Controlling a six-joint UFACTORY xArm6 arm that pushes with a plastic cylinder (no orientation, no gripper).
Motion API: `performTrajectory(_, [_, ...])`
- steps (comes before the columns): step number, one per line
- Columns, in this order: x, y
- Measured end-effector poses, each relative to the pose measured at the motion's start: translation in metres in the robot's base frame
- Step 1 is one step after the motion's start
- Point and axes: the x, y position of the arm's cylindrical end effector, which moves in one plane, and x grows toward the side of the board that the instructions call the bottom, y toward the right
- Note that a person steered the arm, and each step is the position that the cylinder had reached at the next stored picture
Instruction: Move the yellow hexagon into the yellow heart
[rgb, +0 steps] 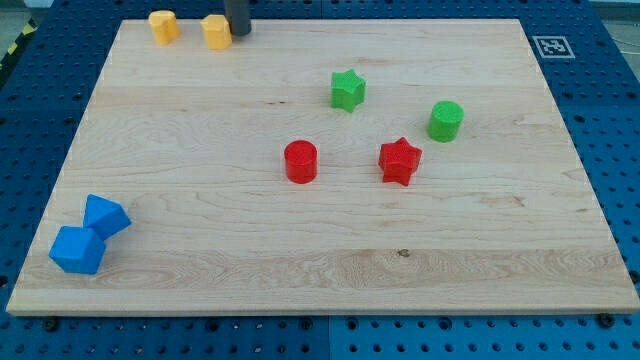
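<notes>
Yellow hexagon (216, 31) sat upper left, my tip (238, 32) touching its right side, heart (163, 25) just left. No fingers, only a rod. I judged a slow, straight leftward push best.

- The yellow hexagon (216, 31) sat on the counter (320, 260) near its top edge, left of centre in the view. From my remote seat I read it as a short, flat-topped block standing upright, though its facets were hard to make out.
- My tip (238, 32) stood against the hexagon's right side, touching or nearly so; I could not tell which.
- The yellow heart (163, 25) lay just to the view's left of the hexagon, also by the top edge, upright. A narrow strip of bare wood separated the two blocks.
</notes>
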Motion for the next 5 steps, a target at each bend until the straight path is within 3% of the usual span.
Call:
performTrajectory(3, [-0.004, -0.026])
performTrajectory(5, [-0.006, -0.008])
